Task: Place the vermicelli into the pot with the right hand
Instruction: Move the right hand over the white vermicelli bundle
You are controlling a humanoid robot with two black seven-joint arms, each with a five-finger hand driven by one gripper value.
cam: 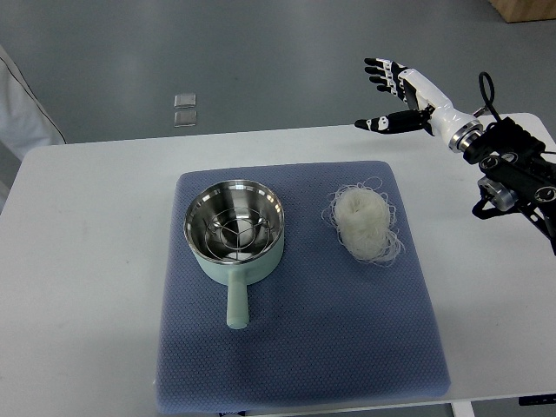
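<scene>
While one right robot hand (393, 94) hovers with fingers spread and holding nothing, one vermicelli nest (365, 223) lies below it on the mat (304, 347), one pot (234, 232) farther left.

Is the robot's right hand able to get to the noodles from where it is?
Probably yes. The right hand hangs open above the table's far edge, and nothing stands between it and the vermicelli lying bare on the blue mat. The pot sits off to the side.
</scene>
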